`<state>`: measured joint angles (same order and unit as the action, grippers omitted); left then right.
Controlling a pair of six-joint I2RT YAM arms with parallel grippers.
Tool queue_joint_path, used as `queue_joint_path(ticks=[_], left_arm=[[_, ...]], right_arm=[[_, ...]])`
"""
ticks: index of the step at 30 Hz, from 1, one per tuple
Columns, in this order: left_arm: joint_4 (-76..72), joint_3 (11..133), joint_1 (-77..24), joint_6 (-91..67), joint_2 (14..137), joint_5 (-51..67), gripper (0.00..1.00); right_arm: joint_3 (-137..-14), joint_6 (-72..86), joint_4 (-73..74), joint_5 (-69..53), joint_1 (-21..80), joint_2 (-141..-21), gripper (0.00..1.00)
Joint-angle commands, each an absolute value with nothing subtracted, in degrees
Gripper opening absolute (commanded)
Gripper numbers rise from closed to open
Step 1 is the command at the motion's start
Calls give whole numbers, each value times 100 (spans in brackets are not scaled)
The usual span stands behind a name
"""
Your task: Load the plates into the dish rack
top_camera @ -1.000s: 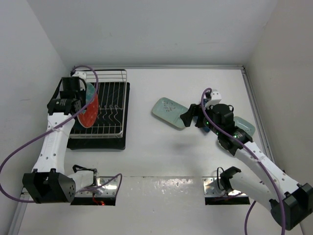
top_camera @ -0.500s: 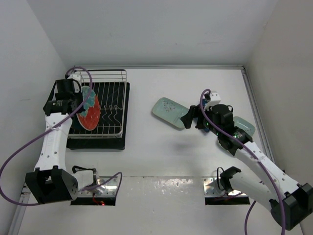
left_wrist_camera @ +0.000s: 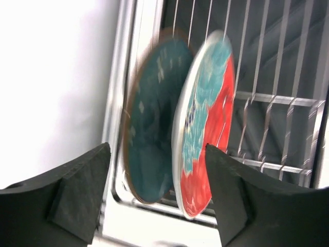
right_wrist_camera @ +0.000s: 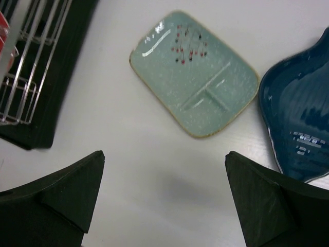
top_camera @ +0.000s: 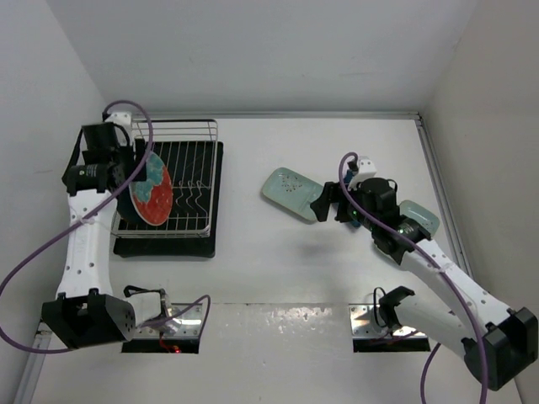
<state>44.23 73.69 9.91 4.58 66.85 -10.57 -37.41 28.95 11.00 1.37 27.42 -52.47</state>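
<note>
— White table [top_camera: 278,261], white walls. Where are the plates?
— Red plate [left_wrist_camera: 208,128] and teal plate [left_wrist_camera: 151,123] stand in the dish rack [top_camera: 195,168]. The left gripper [left_wrist_camera: 157,149] is wide open, holding nothing.
— Next?
— Maybe the mint plate [right_wrist_camera: 195,72]. It lies flat, slanted, just ahead of the right gripper [right_wrist_camera: 164,154], open too and nearer.
— Hidden?
— The blue leaf plate [right_wrist_camera: 300,113] is cut off.

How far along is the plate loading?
Two of five done: the dark teal plate and the red plate stand upright in the dish rack. Nothing in hand: left claw is open by those two, right claw open above the table. To load: mint plate, blue leaf dish and a second mint plate, partly behind the right arm, all flat on the table.
</note>
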Motion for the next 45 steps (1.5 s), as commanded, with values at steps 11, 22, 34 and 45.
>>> queue_joint_path(ticks=[11, 22, 34, 45], left_arm=[[5045, 8658, -166, 1257, 7040, 932, 76], [5045, 8376, -615, 1468, 7198, 747, 73], [5220, 8763, -1511, 1959, 7874, 966, 77], [4949, 9430, -2697, 2575, 9261, 2081, 85]], right_arm=[[-4060, 4086, 776, -773, 1398, -7363, 78], [-5009, 4579, 554, -818, 1476, -9789, 68], [-4826, 4334, 115, -878, 1494, -10389, 0], [-4342, 1873, -624, -2301, 1907, -7929, 0]])
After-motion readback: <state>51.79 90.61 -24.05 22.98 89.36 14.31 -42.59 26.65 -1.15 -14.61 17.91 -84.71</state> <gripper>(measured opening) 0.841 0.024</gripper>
